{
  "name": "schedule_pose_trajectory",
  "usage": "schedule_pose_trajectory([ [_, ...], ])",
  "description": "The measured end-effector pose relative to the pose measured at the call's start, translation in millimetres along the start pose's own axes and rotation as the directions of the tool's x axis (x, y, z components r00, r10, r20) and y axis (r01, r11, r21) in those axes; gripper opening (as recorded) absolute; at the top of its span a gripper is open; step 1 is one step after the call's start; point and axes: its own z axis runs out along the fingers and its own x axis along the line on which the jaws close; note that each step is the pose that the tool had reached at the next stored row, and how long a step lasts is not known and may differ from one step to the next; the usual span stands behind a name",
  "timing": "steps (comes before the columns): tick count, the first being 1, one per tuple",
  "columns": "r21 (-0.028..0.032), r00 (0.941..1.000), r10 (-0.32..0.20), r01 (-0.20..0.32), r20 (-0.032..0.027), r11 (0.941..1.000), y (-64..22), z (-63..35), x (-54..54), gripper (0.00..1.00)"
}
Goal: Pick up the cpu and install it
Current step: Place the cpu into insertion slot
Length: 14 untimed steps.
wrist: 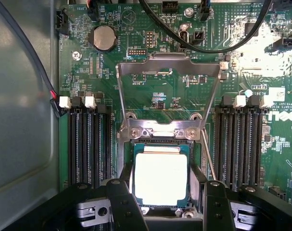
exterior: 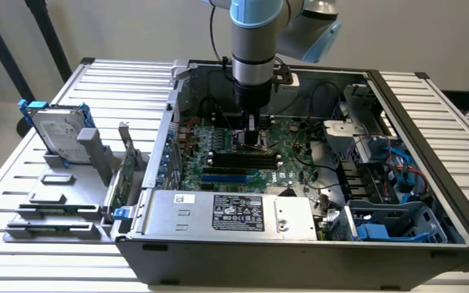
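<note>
The small flat square cpu [wrist: 160, 179] with its dull silver top and thin green rim is lying flat in the socket of the green motherboard [wrist: 150, 98], just below the silver metal retention frame [wrist: 167, 72], which is standing swung open. The black two-fingered gripper [wrist: 167, 185] is hovering over the chip with its jaws standing wide, one finger [wrist: 120, 199] on either side, gripping nothing (a sliver of gap is showing on one side). Rows of black memory slots [wrist: 90, 144] are flanking the socket. In the exterior view the grey and blue arm [exterior: 255, 36] is reaching down into the open grey computer case [exterior: 300, 262].
</note>
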Motion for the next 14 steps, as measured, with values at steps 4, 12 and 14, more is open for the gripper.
schedule_pose_trajectory([
  [4, 0.0000, 1.0000, 0.000, 0.000, 0.0023, 1.0000, 0.0, 0.0, 0.0, 0.55],
  [12, 0.0000, 1.0000, 0.000, 0.000, 0.0041, 1.0000, 0.0, 0.0, 0.0, 0.55],
  [14, 0.0000, 1.0000, 0.000, 0.000, 0.0042, 1.0000, 0.0, 0.0, 0.0, 0.55],
])
